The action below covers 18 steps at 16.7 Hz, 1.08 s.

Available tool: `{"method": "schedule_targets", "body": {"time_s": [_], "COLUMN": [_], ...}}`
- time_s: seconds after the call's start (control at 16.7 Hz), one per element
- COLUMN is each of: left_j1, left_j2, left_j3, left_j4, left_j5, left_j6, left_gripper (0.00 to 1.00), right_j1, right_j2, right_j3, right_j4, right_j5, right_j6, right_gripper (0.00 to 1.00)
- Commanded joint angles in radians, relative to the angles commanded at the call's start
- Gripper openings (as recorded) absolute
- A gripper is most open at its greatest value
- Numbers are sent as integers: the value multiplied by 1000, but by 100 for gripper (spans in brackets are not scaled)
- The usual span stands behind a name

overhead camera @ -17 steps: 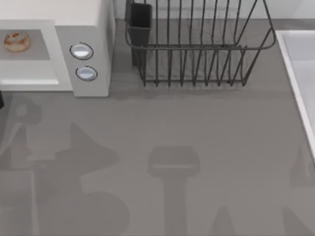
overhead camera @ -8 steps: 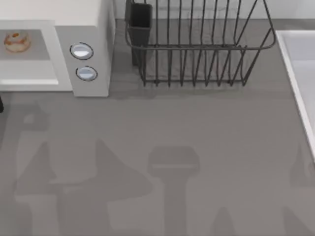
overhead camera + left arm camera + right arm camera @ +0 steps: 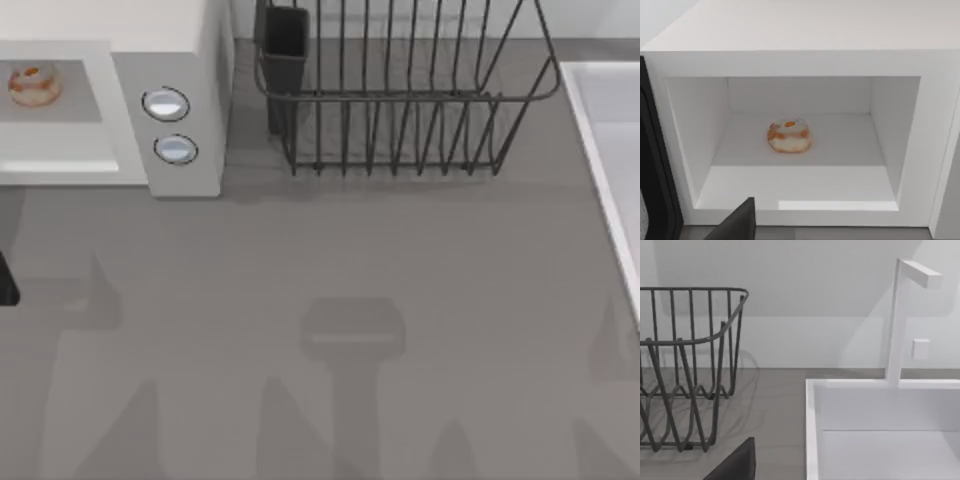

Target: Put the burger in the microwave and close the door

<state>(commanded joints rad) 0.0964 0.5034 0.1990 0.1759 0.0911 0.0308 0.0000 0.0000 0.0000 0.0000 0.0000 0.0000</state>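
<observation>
Where the grey table [image 3: 380, 260] spreads across the top view, the white microwave [image 3: 180, 50] stands at its far left corner, with a black wire dish rack [image 3: 400, 100] beside it and a white sink [image 3: 605, 150] along the right edge. The microwave's cavity is open. On its front panel sit two round silver-blue knobs [image 3: 166, 104], one above the other.

The left wrist view looks straight into the microwave [image 3: 800, 55], which the top view shows only at an angle. The burger [image 3: 789, 136] rests on the cavity floor, roughly in the middle, clear of all walls. A dark-framed edge at that view's side may be the door [image 3: 655, 165], swung open; I cannot tell for certain. A dark finger [image 3: 737, 225] of the left gripper pokes into the frame; how wide the gripper stands cannot be told. In the top view the burger [image 3: 35, 84] appears small, inside the cavity.

The right wrist view shows the dish rack [image 3: 690, 365], the sink [image 3: 880, 430] and a white tap [image 3: 900, 320], with one dark finger [image 3: 735, 465] of the right gripper; its spread cannot be told either.

Compared with a second ago, the arm shadows on the table have shifted, and a dark piece at the top view's left edge has moved nearer the front. The burger has not moved.
</observation>
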Motion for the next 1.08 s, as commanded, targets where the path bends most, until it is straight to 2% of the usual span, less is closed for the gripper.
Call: {"method": "schedule_targets", "body": {"time_s": [0.42, 0.84, 1.08], "left_j1": [-83, -96, -96], "left_j2": [-437, -503, -503], "left_j3": [-172, -199, -199], "left_j4": [-152, -176, -176], "left_j5": [-79, -91, -91], "left_j6": [-27, -31, -31], "left_gripper": [100, 100, 70], "right_j1": [0, 0, 0], "right_j2": [0, 0, 0], "right_j3": [0, 0, 0], "right_j4": [0, 0, 0], "right_j5": [0, 0, 0], "right_j6": [0, 0, 0], "right_gripper": [100, 100, 100]}}
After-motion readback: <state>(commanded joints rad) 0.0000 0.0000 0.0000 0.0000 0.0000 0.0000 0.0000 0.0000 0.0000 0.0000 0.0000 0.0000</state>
